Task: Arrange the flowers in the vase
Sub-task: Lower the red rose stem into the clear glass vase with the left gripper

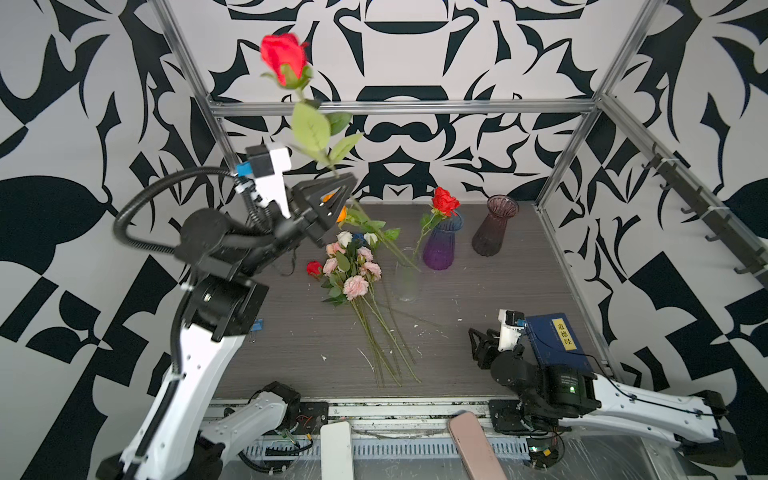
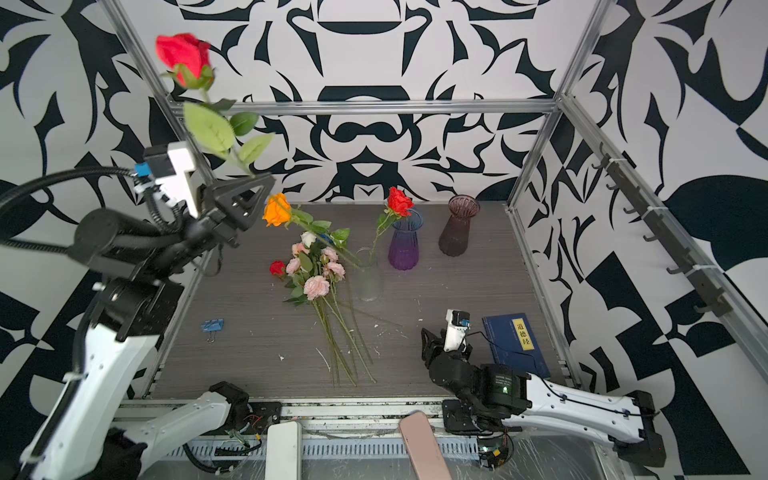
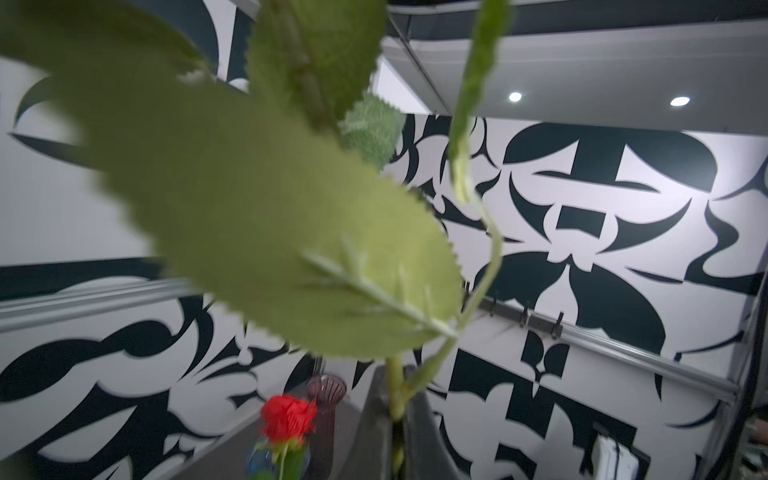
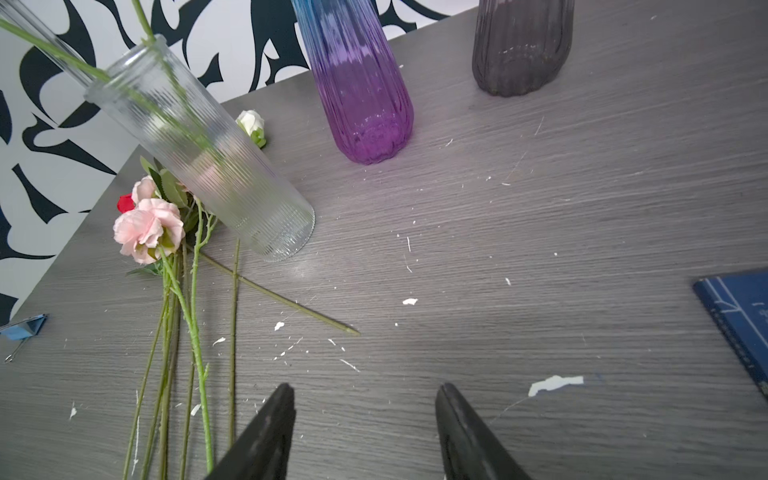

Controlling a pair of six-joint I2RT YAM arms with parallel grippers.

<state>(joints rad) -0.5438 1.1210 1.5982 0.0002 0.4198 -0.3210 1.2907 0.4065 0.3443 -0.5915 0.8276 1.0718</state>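
left jaws clamped mid-stem on the red rose, bloom well above; i judge it light, whippy; right jaws apart.

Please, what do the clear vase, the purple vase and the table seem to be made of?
Clear vase: looks like glass, colourless and see-through, with fine vertical ribs.
Purple vase: probably tinted glass, glossy, blue fading to purple, with wide ribs and bright highlights.
Table: likely wood-grain laminate, matte grey; the printed-looking grain and white scuffs suggest so, but solid wood is possible.
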